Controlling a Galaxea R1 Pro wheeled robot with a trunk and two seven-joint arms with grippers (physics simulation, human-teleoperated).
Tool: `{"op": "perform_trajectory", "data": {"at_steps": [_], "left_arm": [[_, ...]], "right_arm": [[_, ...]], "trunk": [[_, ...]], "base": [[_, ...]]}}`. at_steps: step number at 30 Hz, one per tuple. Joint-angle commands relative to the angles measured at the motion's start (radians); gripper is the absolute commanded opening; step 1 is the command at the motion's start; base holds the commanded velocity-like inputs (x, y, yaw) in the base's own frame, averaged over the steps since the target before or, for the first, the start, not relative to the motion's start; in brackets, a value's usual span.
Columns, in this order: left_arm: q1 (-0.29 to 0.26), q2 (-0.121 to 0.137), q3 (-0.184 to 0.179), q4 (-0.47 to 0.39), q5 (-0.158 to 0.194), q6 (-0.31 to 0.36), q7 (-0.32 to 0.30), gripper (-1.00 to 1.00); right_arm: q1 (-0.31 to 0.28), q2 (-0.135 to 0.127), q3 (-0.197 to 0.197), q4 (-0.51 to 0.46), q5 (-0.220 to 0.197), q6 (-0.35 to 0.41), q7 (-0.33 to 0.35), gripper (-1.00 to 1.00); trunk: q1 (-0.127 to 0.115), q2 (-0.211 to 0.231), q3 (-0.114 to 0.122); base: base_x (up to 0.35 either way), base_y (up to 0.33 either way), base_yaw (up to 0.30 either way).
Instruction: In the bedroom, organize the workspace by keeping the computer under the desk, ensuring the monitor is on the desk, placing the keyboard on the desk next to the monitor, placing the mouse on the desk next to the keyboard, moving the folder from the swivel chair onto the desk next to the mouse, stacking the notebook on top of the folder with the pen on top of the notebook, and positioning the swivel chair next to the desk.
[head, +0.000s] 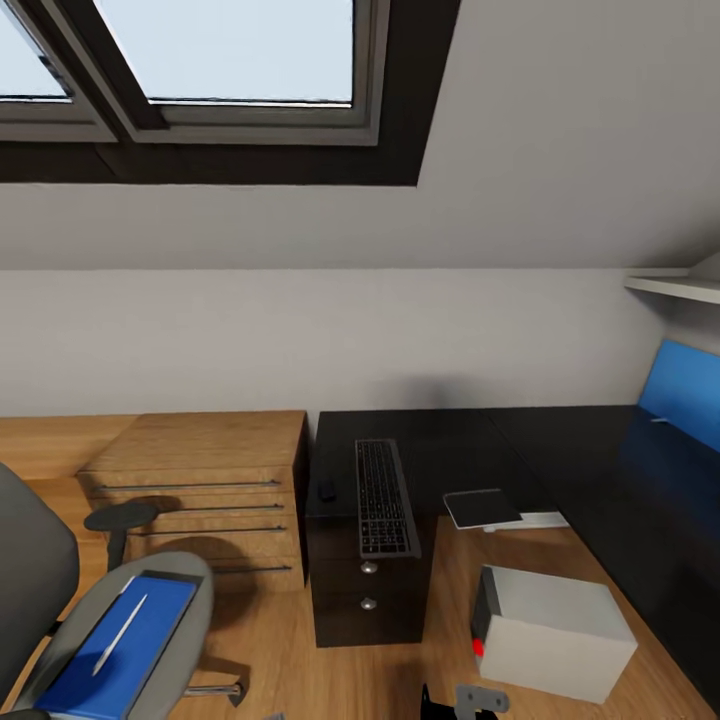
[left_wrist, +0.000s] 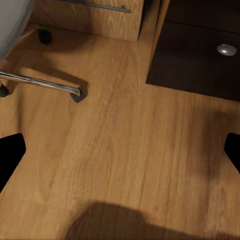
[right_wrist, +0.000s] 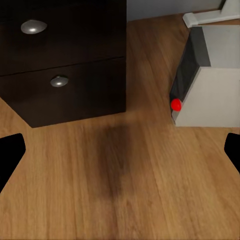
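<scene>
The swivel chair (head: 60, 600) stands at the lower left, with the blue folder (head: 125, 650) on its seat and a white pen (head: 120, 635) lying on the folder. The keyboard (head: 383, 497) and a small black mouse (head: 326, 490) rest on the black drawer cabinet (head: 365, 590). The notebook (head: 483, 508) lies by the near corner of the desk (head: 600, 470). Beside the desk, the computer (head: 555, 630) sits on the floor, red light (right_wrist: 175, 104) showing. The monitor stands on the desk at the right, partly in view. My left gripper (left_wrist: 120, 155) and right gripper (right_wrist: 120, 152) hang open over bare floor.
A low light-wood drawer unit (head: 200, 490) stands against the wall between chair and cabinet. The chair's chrome base leg (left_wrist: 45, 84) reaches toward the cabinet. A sloped ceiling with skylights (head: 230, 60) hangs above. A white shelf (head: 675, 285) juts out at the right.
</scene>
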Motion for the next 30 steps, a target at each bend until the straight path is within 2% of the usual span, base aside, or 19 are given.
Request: {"op": "perform_trajectory", "data": {"at_steps": [1, 19, 30], "left_arm": [[-0.001, 0.000, -0.008, 0.000, 0.006, -0.004, 0.007, 1.00], [-0.001, 0.000, -0.007, 0.000, 0.006, -0.007, 0.030, 1.00], [-0.001, 0.000, -0.007, 0.000, 0.006, -0.007, 0.036, 1.00]], "right_arm": [[-0.001, 0.000, 0.009, 0.002, -0.009, -0.004, -0.002, 1.00], [-0.001, 0.002, 0.010, 0.002, -0.007, -0.006, -0.002, 1.00], [-0.001, 0.003, 0.011, 0.001, -0.006, -0.006, -0.002, 1.00]], "trunk": [[0.004, -0.008, -0.005], [0.073, -0.134, -0.069], [0.115, -0.211, -0.116]], "base": [[0.000, 0.000, -0.003], [0.000, 0.000, -0.002], [0.000, 0.000, -0.078]]}}
